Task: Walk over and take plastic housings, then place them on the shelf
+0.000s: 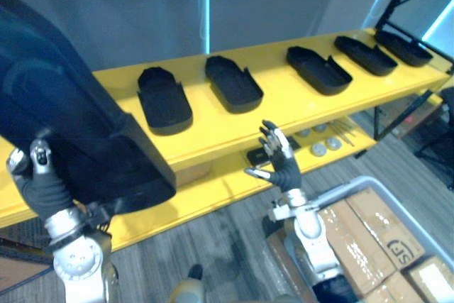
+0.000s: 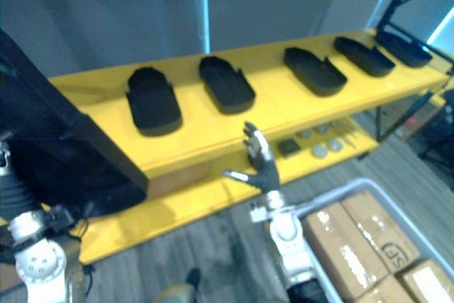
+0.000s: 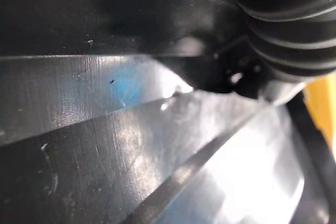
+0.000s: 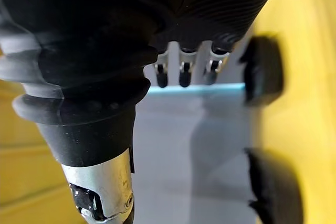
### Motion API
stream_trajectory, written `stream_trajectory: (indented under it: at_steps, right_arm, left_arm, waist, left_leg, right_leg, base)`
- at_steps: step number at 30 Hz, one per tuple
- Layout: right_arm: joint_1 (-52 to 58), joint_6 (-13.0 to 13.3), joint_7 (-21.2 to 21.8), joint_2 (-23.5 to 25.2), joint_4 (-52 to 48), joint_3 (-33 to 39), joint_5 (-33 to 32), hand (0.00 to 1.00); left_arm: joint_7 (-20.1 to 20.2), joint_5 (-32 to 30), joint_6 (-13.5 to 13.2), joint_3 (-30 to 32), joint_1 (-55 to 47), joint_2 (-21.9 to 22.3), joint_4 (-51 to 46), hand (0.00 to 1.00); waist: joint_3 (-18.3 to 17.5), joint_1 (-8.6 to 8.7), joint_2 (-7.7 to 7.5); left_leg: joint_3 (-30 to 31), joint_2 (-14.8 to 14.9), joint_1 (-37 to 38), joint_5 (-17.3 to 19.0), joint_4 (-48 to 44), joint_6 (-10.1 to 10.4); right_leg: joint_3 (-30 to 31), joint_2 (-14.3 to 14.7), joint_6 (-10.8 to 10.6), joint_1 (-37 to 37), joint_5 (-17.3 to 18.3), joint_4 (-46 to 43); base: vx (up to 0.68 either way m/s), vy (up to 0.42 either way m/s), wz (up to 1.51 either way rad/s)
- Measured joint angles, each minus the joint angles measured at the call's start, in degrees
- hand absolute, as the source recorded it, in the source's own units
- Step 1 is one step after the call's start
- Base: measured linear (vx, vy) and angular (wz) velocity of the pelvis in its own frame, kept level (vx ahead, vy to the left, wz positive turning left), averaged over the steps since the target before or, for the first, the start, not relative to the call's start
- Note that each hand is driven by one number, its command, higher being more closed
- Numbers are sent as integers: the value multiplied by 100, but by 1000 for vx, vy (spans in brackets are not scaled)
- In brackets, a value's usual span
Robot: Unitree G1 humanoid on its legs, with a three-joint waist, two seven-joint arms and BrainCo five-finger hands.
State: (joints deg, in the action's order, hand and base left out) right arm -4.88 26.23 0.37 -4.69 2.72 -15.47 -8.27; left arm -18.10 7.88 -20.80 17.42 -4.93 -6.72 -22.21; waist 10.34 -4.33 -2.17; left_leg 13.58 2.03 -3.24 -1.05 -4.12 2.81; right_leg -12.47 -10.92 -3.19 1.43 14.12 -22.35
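While the big black housing sits against the L hand (grip can't be told) at the shelf's left end, R hand spread wide & empty, best lower it flat beside the placed housings, clear of the front edge.

Dark printed mark on one cardboard box, reading "SF"

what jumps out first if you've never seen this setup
A big black housing held by the left robot hand looms at the left. Beyond it, five black housings sit in a row on the yellow shelf, the right robot hand open before its lower level.
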Motion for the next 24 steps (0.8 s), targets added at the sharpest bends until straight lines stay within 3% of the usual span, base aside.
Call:
stream_trajectory:
  at_steps: [1,3,4,5,7,10,12,14,15,16,17,18,19,20,21,22,23,24]
  right_arm:
    - [-2,-1,25,-1,-9,-18,1,0]
    - [43,-8,116,-19,-12,-41,-15,0]
    - [47,-13,220,-122,-11,-74,-55,0]
    - [35,-12,332,-241,-24,-169,-112,0]
    - [14,-15,481,-389,-25,-284,-259,0]
    - [-244,-27,621,-382,-24,-480,-336,0]
    - [-462,-24,593,-318,-1,-600,-294,0]
    - [-475,-19,477,-240,2,-518,-151,0]
    - [-447,-33,414,-148,-4,-460,-109,0]
    - [-359,-32,334,-104,-73,-401,-23,0]
    - [-305,-26,316,-100,-135,-341,4,0]
    - [-267,6,323,-127,-166,-223,4,0]
    - [-268,39,348,-206,-162,-101,-2,0]
    - [-271,57,363,-236,-162,-38,-9,0]
    - [-259,95,424,-288,-162,22,-78,0]
    - [-259,96,426,-290,-162,22,-80,0]
    - [-222,164,503,-455,-153,89,-303,0]
    - [-223,265,511,-461,-146,136,-339,0]
  left_arm:
    - [-144,58,74,-83,93,-4,176,100]
    - [-224,60,178,-204,25,2,226,100]
    - [-234,60,230,-295,-140,164,262,100]
    - [-240,61,253,-341,-373,308,259,100]
    - [-281,59,314,-419,-545,397,259,100]
    - [-330,4,343,-502,-654,477,201,100]
    - [-372,1,344,-540,-690,530,207,100]
    - [-347,-3,339,-706,-602,528,215,100]
    - [-298,-21,312,-809,-566,518,227,100]
    - [-232,-29,242,-878,-551,495,321,100]
    - [-170,-27,229,-913,-503,500,399,100]
    - [-86,-28,211,-998,-410,501,554,100]
    - [-65,-27,211,-1057,-409,499,572,100]
    - [-67,-22,213,-1072,-419,499,574,100]
    - [-66,-9,213,-1086,-479,509,567,100]
    - [-66,-9,213,-1086,-483,510,567,100]
    - [-37,18,262,-1184,-571,489,568,100]
    - [82,39,260,-1215,-561,482,546,100]
  waist:
    - [-16,54,-27]
    - [-112,103,-197]
    - [-150,95,-120]
    - [-212,19,53]
    - [-248,-68,247]
    - [-249,-143,256]
    - [-230,-130,286]
    - [-203,-54,358]
    - [-207,-8,353]
    - [-236,62,341]
    - [-254,130,320]
    - [-267,232,336]
    - [-284,174,372]
    - [-293,132,455]
    - [-299,92,627]
    - [-300,91,633]
    - [-293,239,766]
    - [-319,311,697]
  left_leg:
    - [178,-70,-36,37,-2,54]
    - [346,-298,-94,93,12,136]
    - [472,-274,-78,135,18,197]
    - [483,-182,-107,199,-45,269]
    - [486,-79,-224,240,-192,331]
    - [442,3,-268,221,-365,372]
    - [36,54,-306,150,-393,444]
    - [-1001,130,-286,1,-289,130]
    - [-1657,263,-275,74,-234,-354]
    - [-2471,472,-288,259,-231,-653]
    - [-2760,543,-286,315,-224,-723]
    - [-3220,680,-322,342,-272,-711]
    - [-3488,802,-535,324,-573,-721]
    - [-3498,854,-622,314,-821,-725]
    - [-3490,965,-678,58,-1270,-864]
    - [-3491,967,-675,33,-1276,-872]
    - [-3385,813,-729,-266,-1166,-581]
    - [-2911,516,-684,-722,-478,-314]
  right_leg:
    - [399,218,-38,77,-103,539]
    - [550,208,-63,69,-436,847]
    - [498,213,-261,-44,-547,918]
    - [443,348,-213,-113,-615,1100]
    - [275,511,-164,-275,-717,1303]
    - [114,636,-62,-465,-660,1321]
    - [-155,638,34,-663,-593,1353]
    - [-675,654,76,-1013,-567,1461]
    - [-1053,667,88,-1177,-564,1472]
    - [-1442,665,90,-1321,-567,1520]
    - [-1617,625,97,-1392,-573,1539]
    - [-1807,521,106,-1428,-568,1543]
    - [-1853,413,199,-1349,-492,1491]
    - [-1871,375,180,-1312,-477,1479]
    - [-1882,357,78,-1224,-415,1331]
    - [-1881,359,76,-1218,-414,1325]
    - [-1819,233,233,-1027,-124,952]
    - [-1504,429,452,-936,-104,1285]
  base:
    - [125,-150,85]
    - [120,-180,78]
    - [167,-170,44]
    - [170,-150,28]
    - [166,-119,35]
    - [119,-106,48]
    - [80,-91,67]
    - [30,-89,119]
    - [-4,-105,163]
    - [17,-111,177]
    - [38,-38,194]
    - [21,85,154]
    - [14,140,117]
    - [24,153,47]
    - [31,127,15]
    - [-8,137,58]
    - [-170,98,102]
    - [-190,64,169]
